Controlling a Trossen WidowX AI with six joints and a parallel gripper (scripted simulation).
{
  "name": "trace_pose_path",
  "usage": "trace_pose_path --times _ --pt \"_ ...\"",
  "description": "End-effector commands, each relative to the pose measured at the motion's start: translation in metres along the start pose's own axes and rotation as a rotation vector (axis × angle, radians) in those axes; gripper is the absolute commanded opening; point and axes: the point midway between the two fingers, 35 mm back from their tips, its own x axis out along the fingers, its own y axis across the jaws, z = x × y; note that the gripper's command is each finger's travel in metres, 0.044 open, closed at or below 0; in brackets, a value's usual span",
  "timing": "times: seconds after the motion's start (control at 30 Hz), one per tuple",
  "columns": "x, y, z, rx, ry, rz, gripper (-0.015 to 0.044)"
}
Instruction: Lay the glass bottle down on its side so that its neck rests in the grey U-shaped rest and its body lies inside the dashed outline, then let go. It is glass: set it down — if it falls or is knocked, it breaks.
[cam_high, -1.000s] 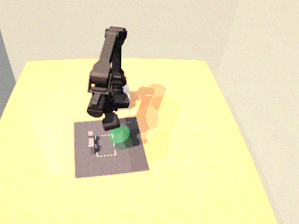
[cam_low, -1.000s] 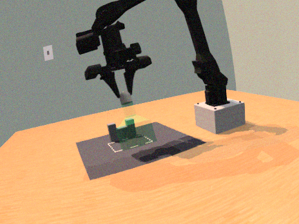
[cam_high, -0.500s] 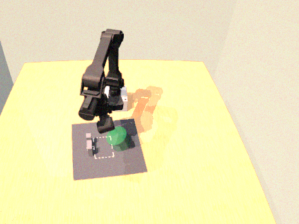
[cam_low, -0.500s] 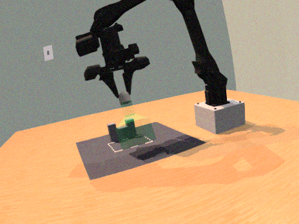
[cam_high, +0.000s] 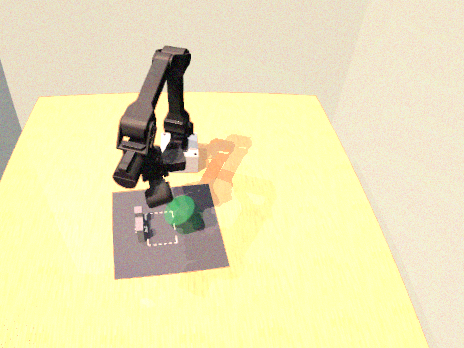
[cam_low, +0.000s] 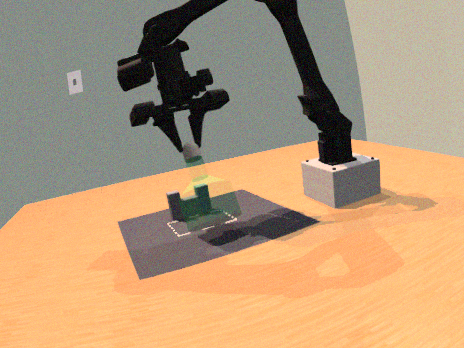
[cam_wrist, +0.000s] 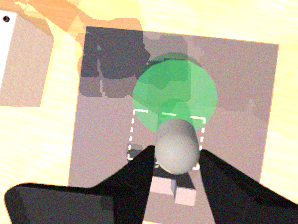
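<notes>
Green bottle (cam_high: 181, 210) (cam_low: 212, 197) (cam_wrist: 175, 90), grey-capped — below it a dark grey mat (cam_high: 145, 262) (cam_low: 145, 260) (cam_wrist: 230, 145) with a white dashed outline (cam_high: 162, 244) (cam_low: 178, 235) (cam_wrist: 169, 114).

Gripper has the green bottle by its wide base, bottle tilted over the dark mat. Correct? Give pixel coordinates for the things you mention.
Not the base: the gripper (cam_low: 190, 148) (cam_wrist: 176, 153) has the green bottle (cam_high: 180, 210) (cam_low: 212, 195) (cam_wrist: 175, 90) by its grey-capped neck end, as the exterior and wrist views show. The rest stands: bottle tilted over the dark mat (cam_high: 130, 260) (cam_low: 145, 257) (cam_wrist: 240, 140).

Arm (cam_high: 153, 82) (cam_low: 302, 55): matte black, angular links, rounded joints | gripper (cam_low: 191, 145) (cam_wrist: 176, 153): black, tapering fingers | base (cam_high: 191, 162) (cam_low: 318, 186) (cam_wrist: 25, 65): pale grey box, dark screws on top
</notes>
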Motion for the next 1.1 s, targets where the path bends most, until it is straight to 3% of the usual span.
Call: trace_pose_path --times 0.0,1.07 --pt "-0.001 0.0 -0.01 0.002 0.01 0.001 0.0132" --pt "0.0 0.003 -0.039 -0.005 -0.059 -0.012 0.0132"
